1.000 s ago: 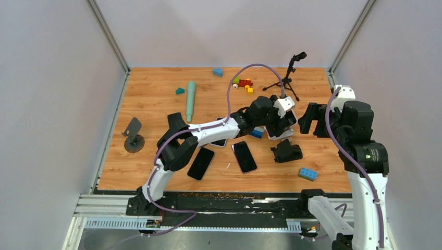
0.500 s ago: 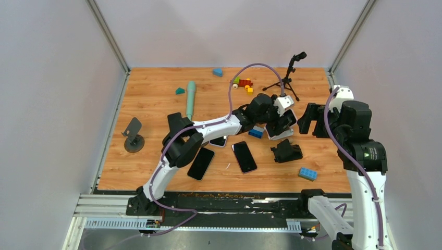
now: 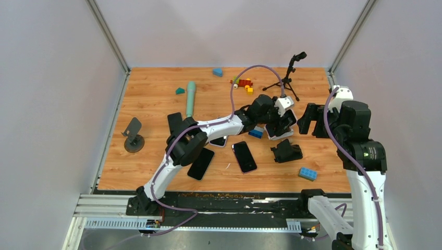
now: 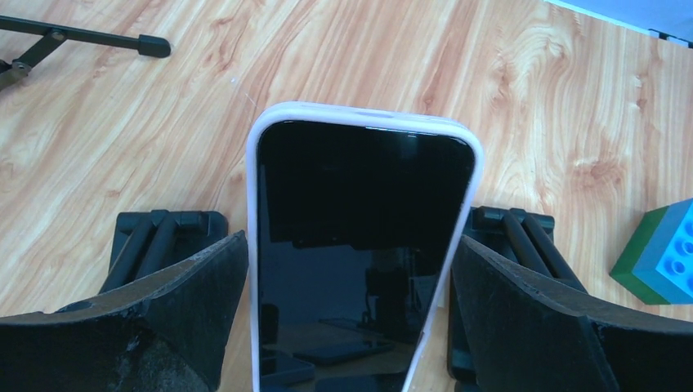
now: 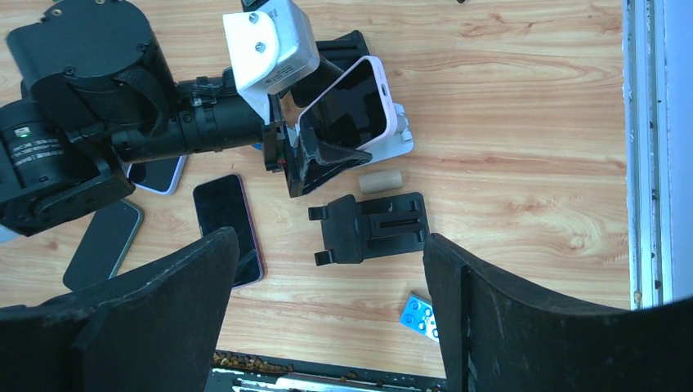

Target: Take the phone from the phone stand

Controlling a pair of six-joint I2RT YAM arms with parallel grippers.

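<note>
Wood-grain desk [image 3: 156, 104] underneath everything. White-cased phone [image 5: 351, 110] at roughly 3 o'clock from the desk's middle in the top view, dark screen upward, tilted and leaning against the white phone stand. Separate black stands visible at 9 and 3 o'clock of the phone in the left wrist view, with the phone's lower end out of sight there. Left pincer [image 4: 350, 245] pinching the phone across its long edges, one dark finger pressed to the left side of the case and the other to the right. Right pincer [image 5: 331, 241] spread wide, hovering above the desk at 3 o'clock from the phone and apart from it. Second stand, black, lying on the desk at 6 o'clock from the phone, near but not touching. Small beige cylinder [image 5: 382, 180] between that stand and the phone. Blue brick [image 3: 307, 173] at 5 o'clock from the second stand. Smaller blue brick [image 3: 255, 133] just beside the phone at 9 o'clock. Dark handset [image 3: 244, 156] flat on the desk at 7 o'clock from the phone, and a second dark handset [image 3: 200, 163] farther out toward 8 o'clock. Black tripod [image 3: 285, 78] at 12 o'clock from the phone, well apart. Teal rod [image 3: 191, 99] at 10 o'clock from the desk's middle, and a grey stand [image 3: 133, 135] near the 9 o'clock edge.
</note>
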